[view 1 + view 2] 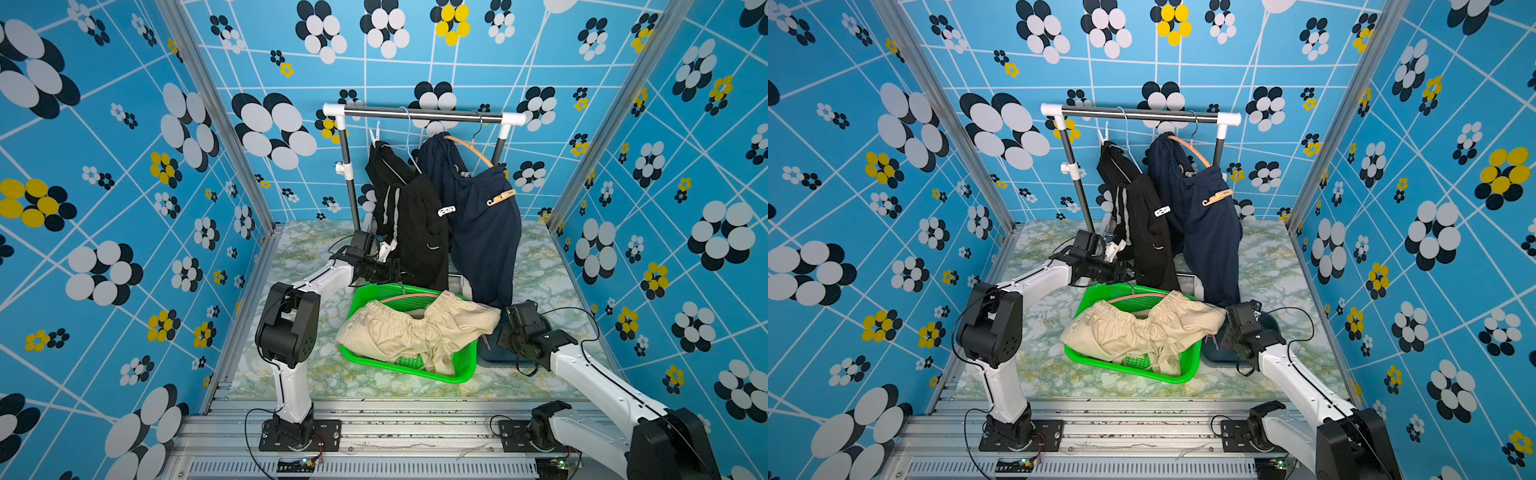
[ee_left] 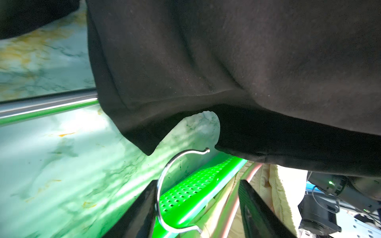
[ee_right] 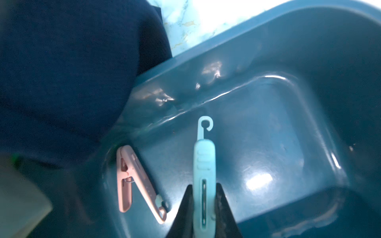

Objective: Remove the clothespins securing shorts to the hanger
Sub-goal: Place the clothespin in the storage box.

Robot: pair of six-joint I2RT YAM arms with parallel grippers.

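Black shorts (image 1: 419, 232) and navy shorts (image 1: 482, 232) hang from hangers on the rack (image 1: 415, 113). A white clothespin (image 1: 446, 210) sits on the black pair and another (image 1: 375, 135) at its top corner. A tan clothespin (image 1: 500, 197) is on the navy pair. Beige shorts (image 1: 415, 332) lie in the green basket (image 1: 457, 374). My left gripper (image 2: 198, 182) is open under the black shorts' hem (image 2: 226, 61), with a wire hanger hook (image 2: 165, 175) beside one finger. My right gripper (image 3: 204, 189) is shut on a mint-green clothespin (image 3: 204, 160) over the blue tub (image 3: 288, 61).
A pink clothespin (image 3: 132, 179) lies in the blue tub. A pink hanger (image 1: 409, 296) rests in the basket under the beige shorts. The basket's perforated rim (image 2: 195, 185) lies between my left fingers. Patterned walls enclose the marble tabletop (image 1: 291, 374) on three sides.
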